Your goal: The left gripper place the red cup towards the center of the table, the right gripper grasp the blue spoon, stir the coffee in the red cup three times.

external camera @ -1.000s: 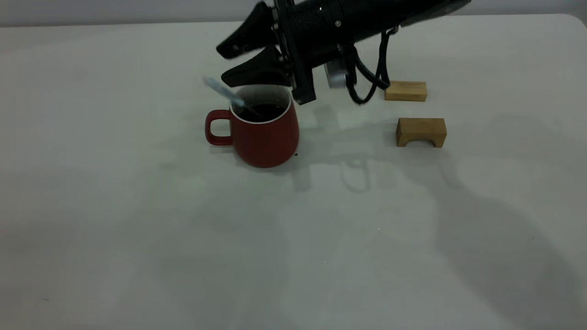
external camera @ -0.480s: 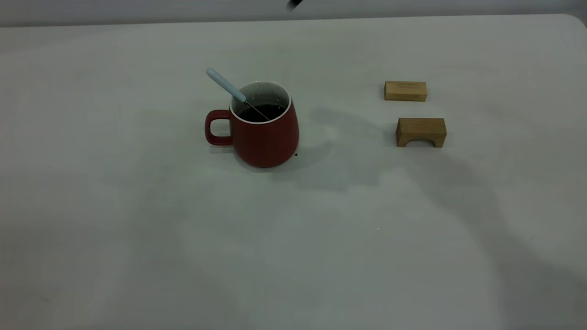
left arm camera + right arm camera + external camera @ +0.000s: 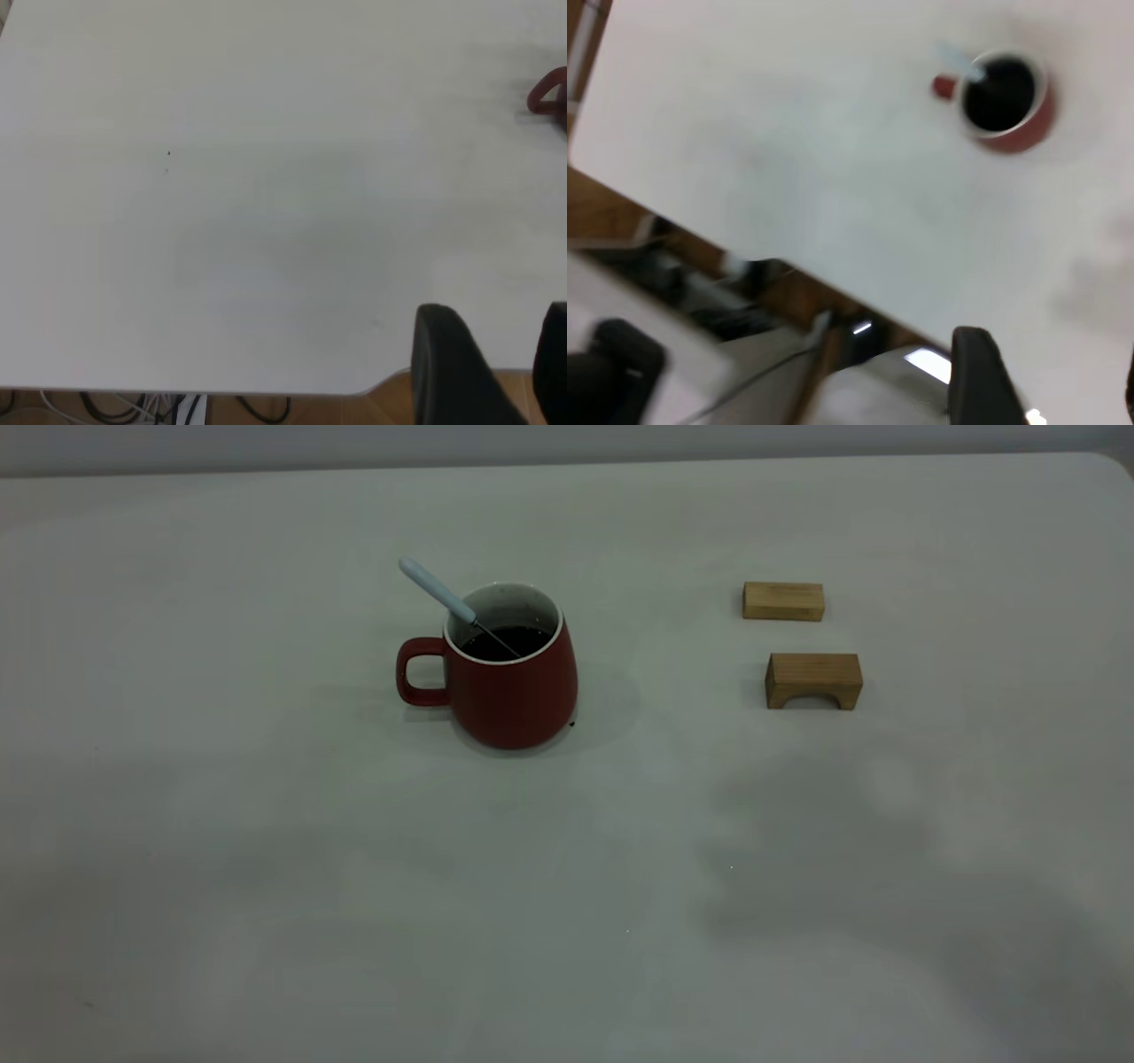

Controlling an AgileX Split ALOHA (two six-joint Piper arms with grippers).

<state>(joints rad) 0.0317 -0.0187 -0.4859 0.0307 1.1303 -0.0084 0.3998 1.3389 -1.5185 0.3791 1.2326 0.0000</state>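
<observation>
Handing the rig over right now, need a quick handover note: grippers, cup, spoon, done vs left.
Left gripper: open, holding nothing, back near the table edge.
Right gripper: open, holding nothing, high above the table and off to one side of the cup.
Red cup: upright near the table's centre, coffee inside.
Blue spoon: bowl in the coffee, leaning on the rim, handle above the cup handle.
Two wooden blocks on the cup's right.
Done: right gripper clear of the cup.
Left: the stir count cannot be confirmed, so check it.

The cup (image 3: 514, 682) was dark red outside, white and speckled inside, holding black-brown coffee (image 3: 505, 643). The spoon (image 3: 450, 602) had a pale blue handle. Two blocks (image 3: 783, 600) were tan wood; the table (image 3: 266, 868) off-white.
</observation>
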